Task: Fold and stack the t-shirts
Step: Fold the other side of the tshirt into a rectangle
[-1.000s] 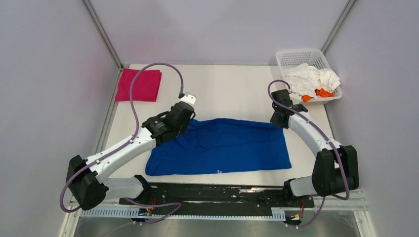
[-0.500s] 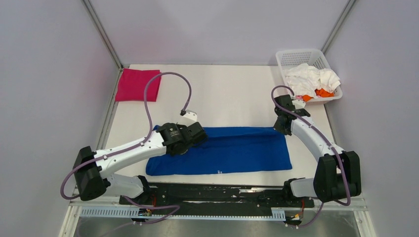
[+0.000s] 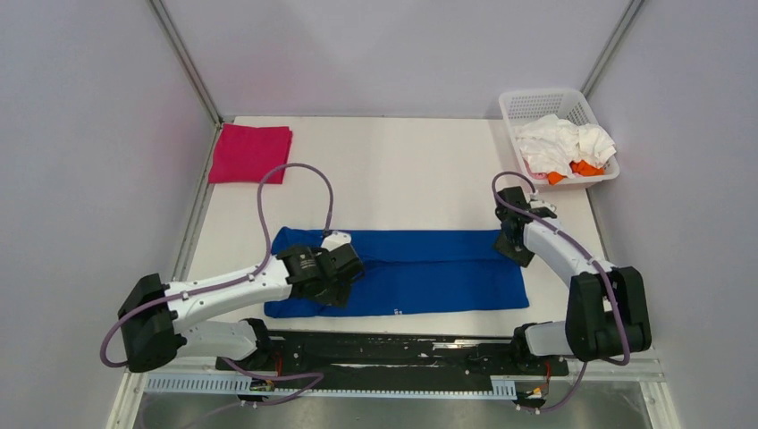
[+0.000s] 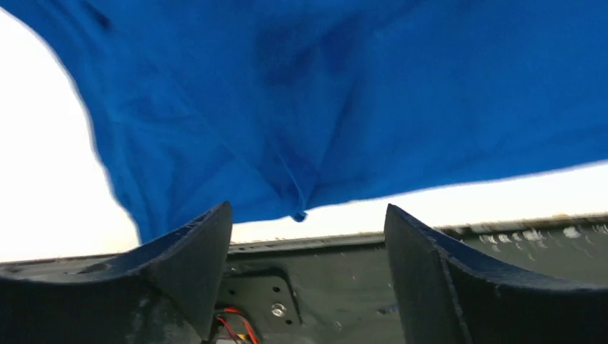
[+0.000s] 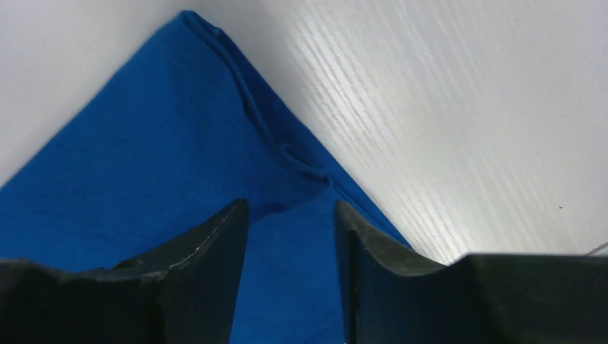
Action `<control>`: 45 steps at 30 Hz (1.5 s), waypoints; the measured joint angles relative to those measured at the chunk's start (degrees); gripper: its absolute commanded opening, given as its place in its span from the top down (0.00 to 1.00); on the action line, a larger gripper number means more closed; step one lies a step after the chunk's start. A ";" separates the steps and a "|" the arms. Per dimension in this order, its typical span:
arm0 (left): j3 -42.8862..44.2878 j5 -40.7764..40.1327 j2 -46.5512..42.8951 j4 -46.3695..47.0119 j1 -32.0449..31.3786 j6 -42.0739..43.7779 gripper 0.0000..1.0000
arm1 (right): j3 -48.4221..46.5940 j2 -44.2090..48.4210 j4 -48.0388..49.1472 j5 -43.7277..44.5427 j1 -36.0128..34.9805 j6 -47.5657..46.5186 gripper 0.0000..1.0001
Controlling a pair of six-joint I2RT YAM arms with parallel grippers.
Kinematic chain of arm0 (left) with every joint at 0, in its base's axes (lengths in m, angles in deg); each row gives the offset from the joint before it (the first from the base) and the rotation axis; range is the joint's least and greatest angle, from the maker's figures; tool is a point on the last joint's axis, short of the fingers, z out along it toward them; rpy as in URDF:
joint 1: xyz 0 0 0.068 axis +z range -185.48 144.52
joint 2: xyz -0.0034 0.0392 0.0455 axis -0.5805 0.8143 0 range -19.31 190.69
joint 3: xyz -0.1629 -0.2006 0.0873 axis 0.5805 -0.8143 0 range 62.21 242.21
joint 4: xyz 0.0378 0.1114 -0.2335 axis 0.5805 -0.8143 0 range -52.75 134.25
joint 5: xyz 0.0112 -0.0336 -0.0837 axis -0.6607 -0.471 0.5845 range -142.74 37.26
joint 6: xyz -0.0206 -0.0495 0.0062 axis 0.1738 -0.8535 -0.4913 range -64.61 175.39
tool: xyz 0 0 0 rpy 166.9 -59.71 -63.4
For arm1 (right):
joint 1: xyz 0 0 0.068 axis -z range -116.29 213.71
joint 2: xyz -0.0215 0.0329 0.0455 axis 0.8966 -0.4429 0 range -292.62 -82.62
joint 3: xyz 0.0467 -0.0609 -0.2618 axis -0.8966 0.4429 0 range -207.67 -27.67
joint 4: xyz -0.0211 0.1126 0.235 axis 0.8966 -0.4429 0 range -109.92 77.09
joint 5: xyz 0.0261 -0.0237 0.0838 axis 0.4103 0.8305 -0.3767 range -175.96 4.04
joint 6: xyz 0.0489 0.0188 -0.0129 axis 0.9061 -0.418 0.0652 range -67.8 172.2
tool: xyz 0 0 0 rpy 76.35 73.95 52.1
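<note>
Left gripper (image 4: 308, 215) fingers spread, nothing between, over the blue shirt (image 3: 429, 259) near-left. Right gripper (image 5: 292, 208) fingers parted at its far-right corner. Shirt's far edge has come nearer than a second ago, so it is a narrower strip now. Far-left of it: folded pink shirt (image 3: 250, 154). Far-right: basket (image 3: 536, 96) with white shirts (image 3: 563, 141).

Blue t-shirt (image 5: 143, 179) lies flat on white table (image 5: 444, 107), its corner edge doubled into a ridge; right gripper (image 5: 292, 206) stands over it, jaws parted.
</note>
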 measured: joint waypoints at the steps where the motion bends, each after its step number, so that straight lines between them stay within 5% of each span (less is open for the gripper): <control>1: -1.53 2.34 -2.03 1.29 0.00 -1.09 0.02 | 1.36 1.22 -0.55 0.07 0.24 1.11 0.20; 3: -2.62 4.90 -5.35 2.34 0.00 -1.46 0.00 | 2.36 2.93 -1.20 0.13 0.83 2.25 0.01; 10: -1.33 2.67 -12.15 7.17 1.22 -2.45 0.00 | 3.56 15.30 -1.99 2.21 2.16 5.66 0.00; 19: -4.46 9.68 -4.79 24.90 19.96 3.10 0.00 | 4.70 23.61 5.55 -2.73 2.19 0.96 0.00; 29: -5.38 22.14 8.70 30.21 20.02 5.97 0.00 | 5.60 23.63 7.28 -4.59 2.19 -1.27 0.00; 45: -5.51 38.05 7.69 30.23 14.58 4.96 0.00 | 6.21 24.59 7.78 -5.68 2.19 -1.70 0.00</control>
